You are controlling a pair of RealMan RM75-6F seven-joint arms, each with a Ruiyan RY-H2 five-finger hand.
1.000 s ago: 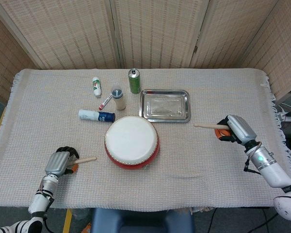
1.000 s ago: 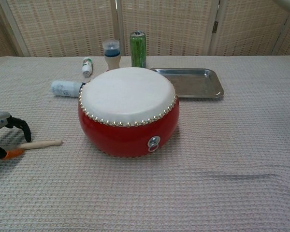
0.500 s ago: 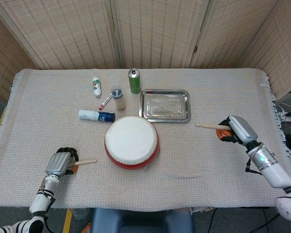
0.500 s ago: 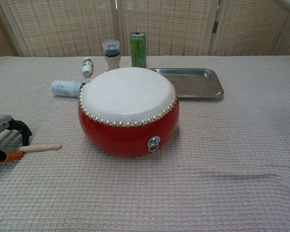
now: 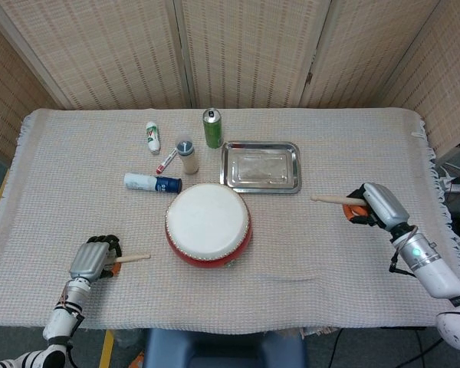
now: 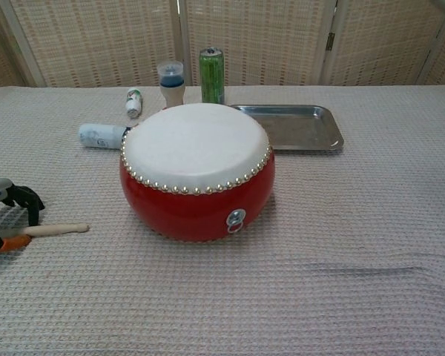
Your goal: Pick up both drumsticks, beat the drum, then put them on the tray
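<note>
Gripping one wooden drumstick (image 5: 130,258) in the left hand (image 5: 92,259) and another (image 5: 335,200) in the right hand (image 5: 372,205), the robot next needs to swing both onto the red white-skinned drum (image 5: 208,224) between them.

Drumstick (image 5: 333,200) in R hand (image 5: 376,205); L hand (image 5: 93,258) likewise

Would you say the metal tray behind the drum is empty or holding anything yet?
Empty: the tray shows only bare metal in both views.
</note>
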